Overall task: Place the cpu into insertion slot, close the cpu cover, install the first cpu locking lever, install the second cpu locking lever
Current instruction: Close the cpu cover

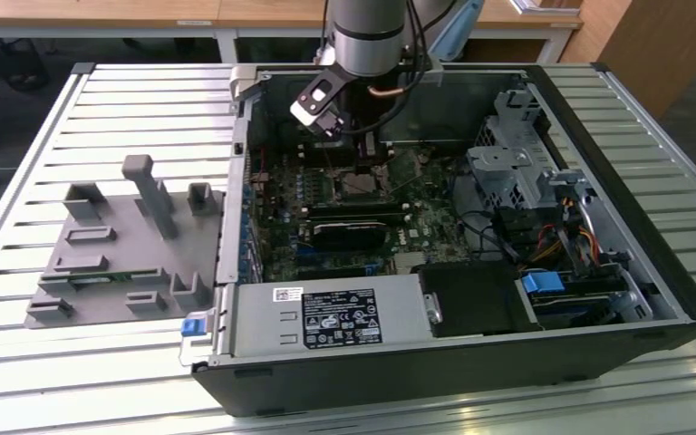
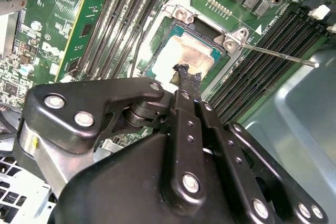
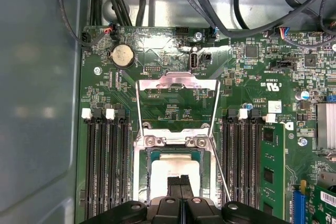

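Claw (image 2: 186,74): fingers drawn together, nothing seen between them, tips at the smeared top of the cpu (image 2: 191,51) | cpu: lying flat in the insertion slot (image 2: 202,31) | cpu cover (image 3: 177,81): swung open, clear of the slot | locking lever (image 2: 278,56): free, angled away | computer case (image 1: 445,381): open on slatted counter (image 1: 142,100)

second wrist view | cpu (image 2: 184,56) partly hidden behind fingers (image 2: 185,85)

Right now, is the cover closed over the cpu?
No: in the first wrist view the cover stands flipped up from its hinge, and the cpu lies bare.
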